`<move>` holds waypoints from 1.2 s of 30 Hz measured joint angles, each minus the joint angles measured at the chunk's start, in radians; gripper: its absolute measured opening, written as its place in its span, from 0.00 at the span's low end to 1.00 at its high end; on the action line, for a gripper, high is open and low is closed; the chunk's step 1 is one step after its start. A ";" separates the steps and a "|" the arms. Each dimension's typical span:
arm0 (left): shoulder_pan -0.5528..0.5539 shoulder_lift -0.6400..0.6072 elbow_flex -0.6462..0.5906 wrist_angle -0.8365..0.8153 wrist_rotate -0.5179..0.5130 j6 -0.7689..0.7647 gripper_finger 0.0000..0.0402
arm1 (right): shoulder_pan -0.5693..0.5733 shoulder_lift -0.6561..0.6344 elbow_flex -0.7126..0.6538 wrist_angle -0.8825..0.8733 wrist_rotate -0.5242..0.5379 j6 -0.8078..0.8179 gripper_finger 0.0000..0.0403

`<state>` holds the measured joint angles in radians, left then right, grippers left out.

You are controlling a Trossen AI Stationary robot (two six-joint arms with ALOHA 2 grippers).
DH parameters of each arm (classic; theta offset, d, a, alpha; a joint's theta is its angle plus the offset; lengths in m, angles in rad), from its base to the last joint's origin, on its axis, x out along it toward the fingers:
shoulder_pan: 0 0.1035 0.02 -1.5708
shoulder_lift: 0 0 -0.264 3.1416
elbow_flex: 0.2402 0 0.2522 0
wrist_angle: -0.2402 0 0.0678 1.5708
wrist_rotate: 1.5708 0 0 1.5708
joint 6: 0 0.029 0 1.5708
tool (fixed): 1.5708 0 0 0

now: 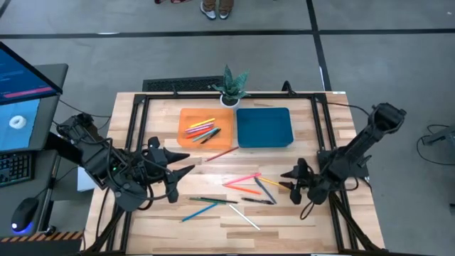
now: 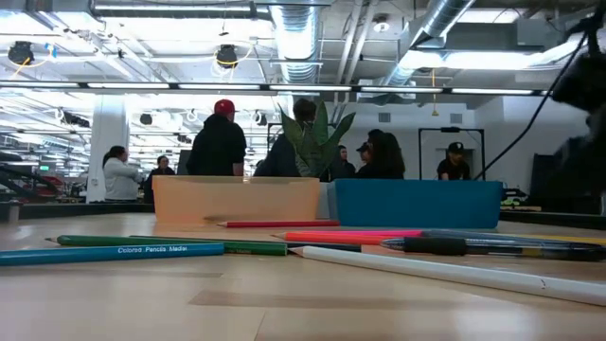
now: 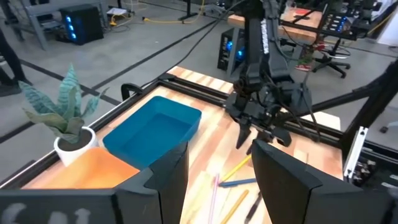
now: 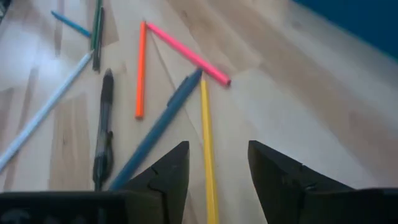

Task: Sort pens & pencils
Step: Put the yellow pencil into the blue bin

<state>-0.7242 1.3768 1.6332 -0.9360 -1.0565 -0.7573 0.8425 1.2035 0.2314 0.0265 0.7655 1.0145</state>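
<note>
A: Where are the pens and pencils?

B: A handful [image 1: 202,130] is already seen in the orange tray [image 1: 183,119] at the far side of the surface [image 1: 284,220]. The blue tray [image 1: 264,127] beside it looks empty. The rest is scattered over the near middle: a red pencil [image 1: 222,154] just near of the trays, then a pink one [image 1: 242,179], an orange one [image 1: 247,190], a yellow one [image 4: 208,147], a blue pen [image 4: 155,129], a black pen [image 4: 103,129], a white pencil [image 1: 244,217], two green pencils and a blue pencil [image 1: 198,210].

A: How are the pincers set?

B: The right pincer [image 4: 217,169] is held released, with nothing between its fingers, low over the right end of the scatter; the yellow pencil runs straight into its gap, and the blue pen lies just beside it. The left pincer [image 3: 217,177] is also released and empty, and hangs over the left of the surface.

A: What is judged to be the step in hand, and how is it done well?

B: A pick of the yellow pencil by the right pincer seems likely. The fingers should be lowered on either side of the shaft, across its length, so that the blue pen is not caught as well. The grip should be closed near the middle, so the pencil does not tip when it is raised.
</note>
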 joint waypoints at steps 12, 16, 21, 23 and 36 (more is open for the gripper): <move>0.040 0.000 0.000 -0.018 0.001 -0.008 0.42 | 0.031 0.353 -0.067 0.382 0.073 0.009 0.45; 0.042 0.000 0.000 -0.037 0.002 -0.026 0.42 | 0.062 0.448 -0.063 0.447 0.139 0.057 0.45; 0.042 0.000 0.000 -0.048 0.002 -0.043 0.42 | 0.095 0.530 -0.059 0.451 0.216 0.122 0.41; 0.042 0.000 0.000 -0.048 0.003 -0.044 0.42 | 0.096 0.544 -0.057 0.451 0.228 0.122 0.39; 0.042 0.000 0.000 -0.048 0.003 -0.044 0.42 | 0.096 0.546 -0.058 0.428 0.245 0.122 0.06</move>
<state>-0.6827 1.3766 1.6333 -0.9840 -1.0531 -0.8014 0.9390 1.7493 0.1738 0.4545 1.0104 1.1364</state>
